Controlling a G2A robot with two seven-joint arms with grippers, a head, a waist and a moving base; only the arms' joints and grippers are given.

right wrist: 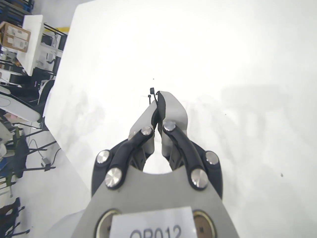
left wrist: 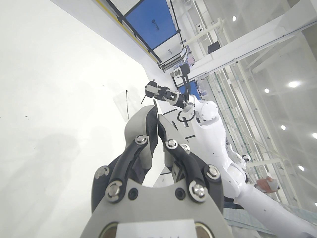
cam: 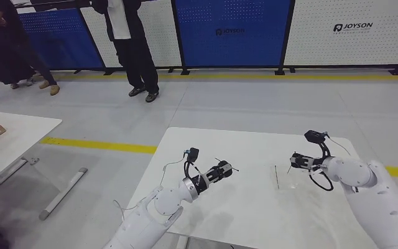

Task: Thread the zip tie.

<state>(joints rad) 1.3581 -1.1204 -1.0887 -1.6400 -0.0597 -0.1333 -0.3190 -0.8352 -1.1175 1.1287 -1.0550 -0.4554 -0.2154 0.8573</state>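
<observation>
The left gripper (cam: 229,167) has its fingers (left wrist: 148,125) pressed almost together, pinching a thin black left-hand zip tie (cam: 236,168) whose ends stick out on both sides of the tips. The left arm rises from the table's (cam: 249,211) near left edge. Its forearm slants away and to the right, holding the gripper above the white surface.

A loose zip tie (cam: 276,176) lies flat on the table between the two grippers, nearer the right one and touching neither.

The right gripper (cam: 293,162) has its fingers (right wrist: 173,110) clamped shut on a right-hand zip tie (right wrist: 151,92). The tie's small square head pokes just past the tips, and its tail hangs below. The right arm comes in from the table's right side, its gripper pointing left toward the other, well apart from it.
</observation>
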